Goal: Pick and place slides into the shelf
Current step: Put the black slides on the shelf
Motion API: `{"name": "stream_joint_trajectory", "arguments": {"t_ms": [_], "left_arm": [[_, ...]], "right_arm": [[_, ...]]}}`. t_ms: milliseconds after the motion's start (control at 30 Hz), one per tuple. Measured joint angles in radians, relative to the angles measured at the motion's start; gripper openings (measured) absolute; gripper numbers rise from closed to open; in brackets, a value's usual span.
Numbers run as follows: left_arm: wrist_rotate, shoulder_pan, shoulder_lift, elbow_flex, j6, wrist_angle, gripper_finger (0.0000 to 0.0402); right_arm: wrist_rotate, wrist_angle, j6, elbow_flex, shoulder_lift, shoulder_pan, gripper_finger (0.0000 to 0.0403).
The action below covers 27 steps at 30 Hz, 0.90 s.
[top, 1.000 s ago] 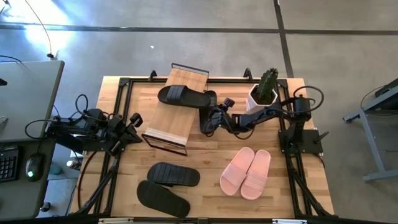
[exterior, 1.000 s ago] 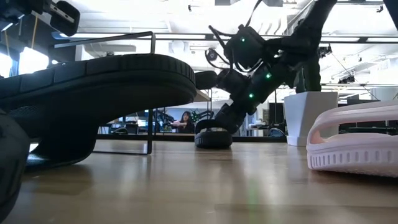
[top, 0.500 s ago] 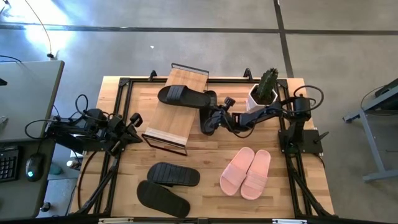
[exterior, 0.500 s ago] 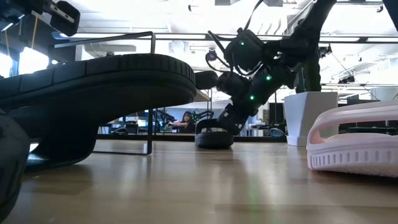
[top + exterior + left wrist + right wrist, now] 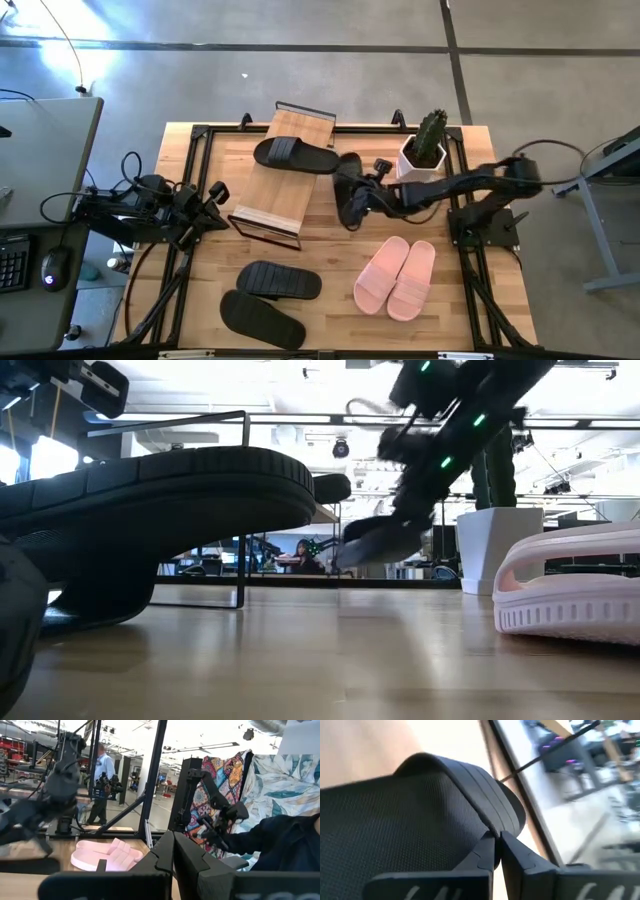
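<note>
The shelf (image 5: 272, 200), slanted wood boards in a black frame, stands at the far middle-left, with one black slide (image 5: 295, 155) lying across its far part. My right gripper (image 5: 366, 197) is just right of the shelf, shut on a second black slide (image 5: 348, 188), which is off the table in the low view (image 5: 372, 542). A black pair (image 5: 265, 298) lies near the front, and a pink pair (image 5: 395, 277) lies to its right. My left gripper (image 5: 216, 200) waits shut at the table's left edge. My right gripper pinches the black slide by the edge of its wide ribbed strap (image 5: 490, 827) between its two fingers (image 5: 482, 854). The arm reaches in from the table's right side, slanting down. The slide hangs tilted below the fingers, clear of the table.
A white pot with a cactus (image 5: 424, 150) stands at the far right, close behind my right arm. Black frame rails (image 5: 470, 270) run along the table's sides. Bare wood lies between the shelf and the pink pair. A person shows in the room beyond.
My right gripper has risen and gone a little toward the table's right edge, taking the black slide with it. The slide stood on the table beside the shelf a second ago and now hangs tilted, lifted clear.
</note>
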Motion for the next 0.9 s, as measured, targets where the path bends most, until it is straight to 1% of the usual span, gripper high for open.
{"name": "stream_joint_trajectory", "arguments": {"t_ms": [133, 233, 400, 500, 600, 667, 733, 833, 900], "left_arm": [[0.0, 0.0, 0.0, 0.0, -0.003, 0.0, 0.0001], [0.0, 0.0, 0.0, 0.0, -0.003, 0.0, 0.0001], [0.0, 0.0, 0.0, 0.0, -0.002, 0.0, 0.0001], [0.0, 0.0, 0.0, 0.0, -0.002, 0.001, 0.0001], [0.0, 0.0, 0.0, 0.0, -0.002, 0.001, 0.0001], [0.0, 0.0, 0.0, 0.0, -0.002, 0.0, 0.0001], [0.0, 0.0, 0.0, 0.0, -0.002, 0.001, 0.0001], [0.0, 0.0, 0.0, 0.0, -0.002, 0.001, 0.0001], [0.0, 0.0, 0.0, 0.0, -0.002, 0.001, 0.0001]], "right_arm": [[-0.094, -0.184, 0.061, 0.0, -0.155, 0.06, 0.0001], [-0.155, -0.265, 0.069, 0.0, -0.277, 0.109, 0.0], [-0.281, -0.279, 0.014, 0.0, -0.465, 0.184, 0.0], [-0.311, -0.283, -0.028, 0.015, -0.544, 0.217, 0.0], [-0.322, -0.263, -0.092, 0.058, -0.587, 0.239, 0.0], [-0.342, -0.21, -0.154, 0.091, -0.596, 0.244, 0.0], [-0.385, -0.135, -0.239, 0.13, -0.594, 0.238, 0.0], [-0.523, -0.051, -0.368, 0.205, -0.568, 0.196, 0.0], [-0.639, -0.045, -0.415, 0.269, -0.534, 0.15, 0.0]]}}
